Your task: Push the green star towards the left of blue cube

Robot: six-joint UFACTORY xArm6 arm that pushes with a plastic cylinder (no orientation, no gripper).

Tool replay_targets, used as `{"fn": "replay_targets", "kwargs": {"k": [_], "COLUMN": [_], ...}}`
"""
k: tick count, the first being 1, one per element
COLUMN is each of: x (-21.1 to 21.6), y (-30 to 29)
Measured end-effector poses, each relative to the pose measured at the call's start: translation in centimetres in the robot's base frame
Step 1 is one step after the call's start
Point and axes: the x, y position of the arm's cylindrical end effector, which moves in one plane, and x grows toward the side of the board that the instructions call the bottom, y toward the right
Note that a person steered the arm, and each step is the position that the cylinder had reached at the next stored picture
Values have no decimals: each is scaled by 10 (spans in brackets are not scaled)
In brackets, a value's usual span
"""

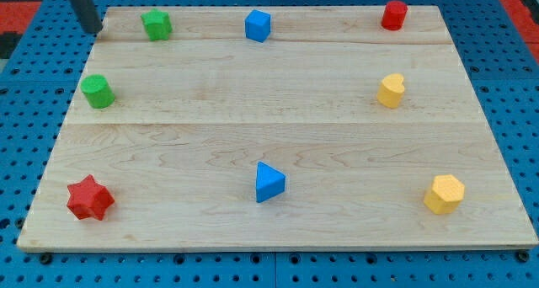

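My tip (95,31) bare rod, no jaws, far-left of green star (157,24); star light, rigid, pivots easily; push left face centrally toward blue cube (258,25).

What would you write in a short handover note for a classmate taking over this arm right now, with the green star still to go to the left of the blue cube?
My tip: at the board's top-left corner, left of the green star and apart from it. The arm has no hand, only the rod.
Green star: along the view's top edge, already left of the blue cube, with a clear gap between them.
Done: the star sits on the correct side, roughly in line with the cube.
Left: probably a short push rightward to bring the star nearer the cube. The green cylinder lower down is not in the way.
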Motion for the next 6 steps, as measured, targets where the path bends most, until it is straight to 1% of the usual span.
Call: {"fn": "replay_targets", "kwargs": {"k": [1, 2, 3, 4, 5, 6], "x": [15, 93, 111, 49, 19, 1], "y": [79, 206, 127, 67, 77, 108]}}
